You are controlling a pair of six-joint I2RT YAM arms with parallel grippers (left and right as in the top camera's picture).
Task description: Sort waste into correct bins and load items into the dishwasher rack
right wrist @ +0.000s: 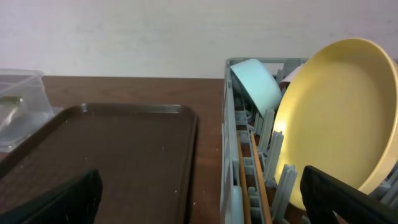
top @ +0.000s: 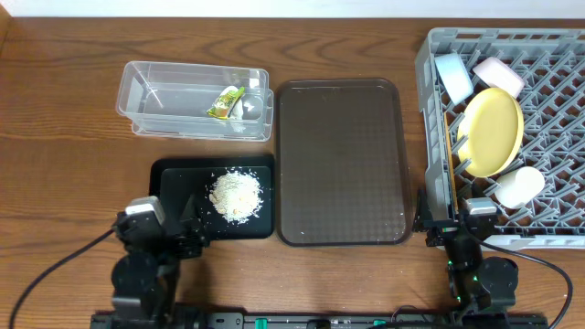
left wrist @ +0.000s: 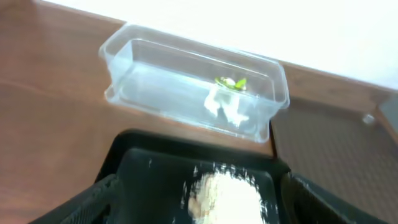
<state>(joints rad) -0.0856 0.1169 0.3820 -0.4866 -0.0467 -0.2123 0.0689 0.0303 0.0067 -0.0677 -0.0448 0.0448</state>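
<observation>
The left gripper (top: 189,228) has its jaws apart and empty. Just ahead of it, the food scraps (top: 236,195) lie heaped in the black tray (top: 169,174). Beyond that, the wrapper (top: 224,101) sits in the clear tub (top: 137,91).

The right gripper (top: 454,230) is likewise spread and empty. Ahead of it, the rack (top: 558,128) holds the yellow plate (top: 494,131), light blue bowl (top: 453,76), pink bowl (top: 498,73), cup (top: 519,185) and chopsticks (top: 449,174). Sorting and loading look finished.
</observation>
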